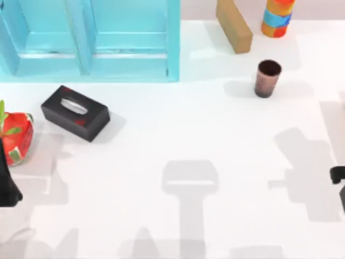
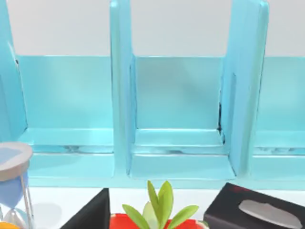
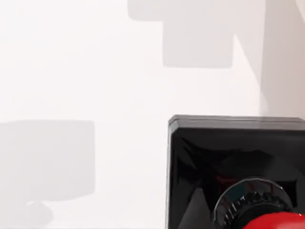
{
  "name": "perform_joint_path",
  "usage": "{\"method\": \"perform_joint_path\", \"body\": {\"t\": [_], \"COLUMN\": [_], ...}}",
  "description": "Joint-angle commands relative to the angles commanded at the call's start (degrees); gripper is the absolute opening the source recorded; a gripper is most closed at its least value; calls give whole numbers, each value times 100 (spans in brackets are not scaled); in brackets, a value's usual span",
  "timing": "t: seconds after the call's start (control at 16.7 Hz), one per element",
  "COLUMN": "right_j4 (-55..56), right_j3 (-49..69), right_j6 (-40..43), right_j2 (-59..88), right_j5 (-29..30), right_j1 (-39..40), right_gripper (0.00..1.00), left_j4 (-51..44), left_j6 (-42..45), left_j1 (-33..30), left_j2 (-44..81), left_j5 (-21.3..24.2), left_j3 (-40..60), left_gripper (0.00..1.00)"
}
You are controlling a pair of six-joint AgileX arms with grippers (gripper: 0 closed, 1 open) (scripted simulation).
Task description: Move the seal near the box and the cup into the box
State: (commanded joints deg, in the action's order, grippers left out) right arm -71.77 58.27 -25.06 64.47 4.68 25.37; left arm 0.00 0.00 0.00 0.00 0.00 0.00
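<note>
— Where's my cup [image 1: 267,78]?
— Upright on the table's far right, near the tan block [image 1: 234,25] and striped cylinder [image 1: 277,18].
— The seal [image 3: 237,171]?
— Close under my right wrist camera.
— Fingers?
— Can't tell.

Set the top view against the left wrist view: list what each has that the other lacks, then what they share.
Top view alone: the cup standing upright right of the box, a tan block, a striped cylinder, and dark arm parts at both side edges. Left wrist view alone: an hourglass beside the plant. Shared: the blue box with its dividers, the black tissue box and the red-potted plant.
</note>
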Motion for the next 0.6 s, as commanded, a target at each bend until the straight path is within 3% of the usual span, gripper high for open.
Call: {"method": "perform_joint_path", "body": {"t": [0.6], "right_j4": [205], "right_j3": [-497], "right_j6": [242], "right_j2": [-288], "right_j5": [-32], "right_j1": [-220], "right_gripper": [0], "left_j4": [0], "left_j6": [0], "left_j1": [0], "left_j2": [0], "left_j5": [0], "left_j3": [0], "left_gripper": [100]}}
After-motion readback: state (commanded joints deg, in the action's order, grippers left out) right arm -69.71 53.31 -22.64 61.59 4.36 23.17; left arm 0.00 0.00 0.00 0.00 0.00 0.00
